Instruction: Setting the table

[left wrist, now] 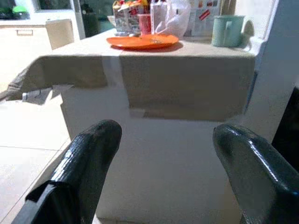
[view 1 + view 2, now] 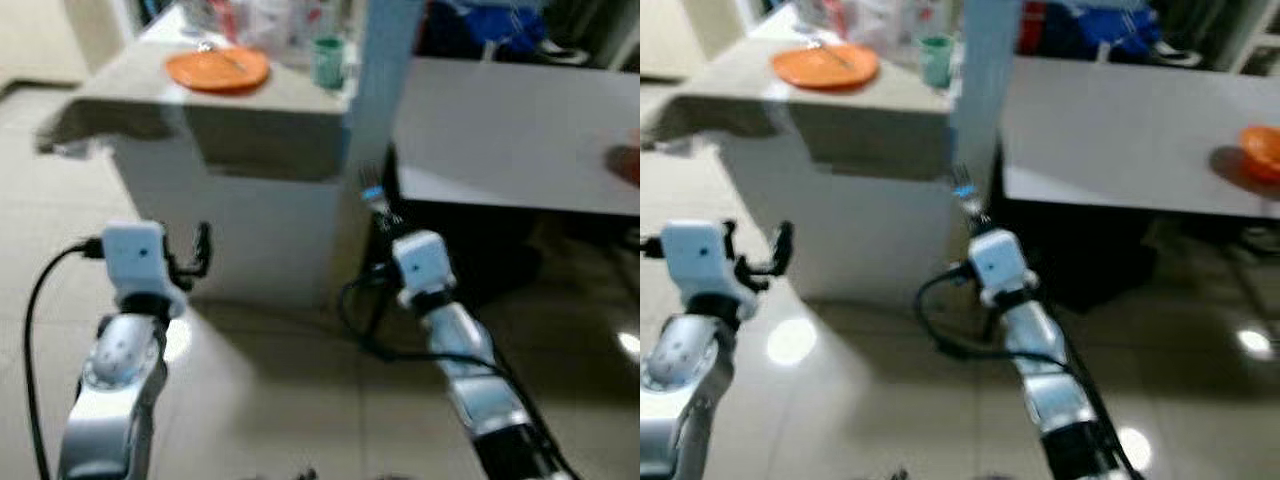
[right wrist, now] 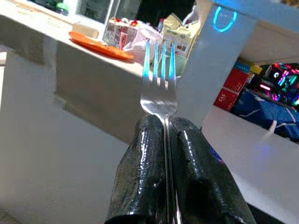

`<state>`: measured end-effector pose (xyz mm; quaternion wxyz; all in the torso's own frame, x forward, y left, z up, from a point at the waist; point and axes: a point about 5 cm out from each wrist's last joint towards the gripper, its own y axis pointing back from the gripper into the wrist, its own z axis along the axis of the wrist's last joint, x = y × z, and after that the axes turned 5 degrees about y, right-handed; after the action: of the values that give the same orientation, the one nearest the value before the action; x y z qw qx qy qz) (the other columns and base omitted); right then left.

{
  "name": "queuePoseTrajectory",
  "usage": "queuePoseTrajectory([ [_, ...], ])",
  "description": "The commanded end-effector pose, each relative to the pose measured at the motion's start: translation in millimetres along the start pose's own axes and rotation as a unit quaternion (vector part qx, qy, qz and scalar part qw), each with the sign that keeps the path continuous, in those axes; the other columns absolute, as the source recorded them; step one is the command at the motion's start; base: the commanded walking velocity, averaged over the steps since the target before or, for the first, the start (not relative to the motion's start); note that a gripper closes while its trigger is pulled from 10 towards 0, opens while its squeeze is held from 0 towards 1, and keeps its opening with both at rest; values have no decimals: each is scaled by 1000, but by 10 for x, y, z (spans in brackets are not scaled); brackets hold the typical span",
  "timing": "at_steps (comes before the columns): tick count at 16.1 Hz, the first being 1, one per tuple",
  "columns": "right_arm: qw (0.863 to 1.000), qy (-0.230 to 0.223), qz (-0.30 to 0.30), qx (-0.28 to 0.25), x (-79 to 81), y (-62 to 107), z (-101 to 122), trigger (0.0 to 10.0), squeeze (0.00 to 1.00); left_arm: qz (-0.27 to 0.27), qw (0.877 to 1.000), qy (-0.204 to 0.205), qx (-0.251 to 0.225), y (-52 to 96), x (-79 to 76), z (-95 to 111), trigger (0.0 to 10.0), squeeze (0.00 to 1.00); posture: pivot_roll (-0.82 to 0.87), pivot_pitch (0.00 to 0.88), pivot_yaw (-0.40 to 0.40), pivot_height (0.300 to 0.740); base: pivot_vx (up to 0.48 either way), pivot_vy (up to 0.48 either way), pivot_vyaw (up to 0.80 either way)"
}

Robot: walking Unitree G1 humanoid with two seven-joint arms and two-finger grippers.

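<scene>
Both of my silver arms reach forward over the glossy tiled floor (image 2: 280,390), with black cables trailing from the wrists. My right tool (image 3: 167,128) is clamped tight on a fork (image 3: 160,88), its two black fingers (image 3: 145,168) pressed together around the handle so the tines stand up past the tips. From the head views that fork (image 2: 374,196) sits just in front of a pale blue-white post (image 2: 385,70) that stands between the two counters. My left tool (image 1: 163,154) holds nothing, its fingers (image 1: 91,163) spread wide apart, and it is held near the white side of the near counter (image 2: 130,85).

On that counter I see an orange plate (image 2: 217,69) with something small and metallic lying on it, which I cannot identify, and a green mug (image 2: 328,60) near the corner. The left wrist view adds what the head views blur: food packets and a clear plastic bag (image 1: 173,18) behind the plate, with print too small for me to read. The right eye view shows a second orange dish (image 2: 1262,152) at the far end of the grey counter (image 2: 1120,130). The right wrist view shows red boxes and blue fabric (image 3: 261,109) beyond the post; I cannot read the lettering on the boxes.
</scene>
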<state>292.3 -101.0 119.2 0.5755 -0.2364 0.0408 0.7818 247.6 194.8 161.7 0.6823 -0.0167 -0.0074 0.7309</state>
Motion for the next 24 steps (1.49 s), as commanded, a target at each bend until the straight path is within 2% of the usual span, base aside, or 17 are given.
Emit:
queuePoseTrajectory([
  [1,1000,10,-12,-3,-91,-25,4,0,0,-7,1000,-5,-7,-12,-24,22,10000,0,-3,41,31,740,0,-454,0],
  [9,1000,11,-18,-12,-52,-29,33,0,0,-17,1000,-10,-11,-71,-31,37,10000,0,-14,40,50,740,0,-436,0],
  [13,1000,12,-17,-10,-41,11,18,0,0,-11,1000,-15,-5,-84,-25,12,10000,0,-19,43,51,740,357,-314,0],
  [20,1000,16,-16,-10,-43,46,16,0,0,-17,1000,-10,-10,-110,-60,13,10000,0,-33,41,51,740,435,0,0],
  [24,1000,16,-15,-11,-27,53,21,0,0,-26,999,-29,-12,-116,-86,18,10000,0,-35,38,56,740,463,0,0],
])
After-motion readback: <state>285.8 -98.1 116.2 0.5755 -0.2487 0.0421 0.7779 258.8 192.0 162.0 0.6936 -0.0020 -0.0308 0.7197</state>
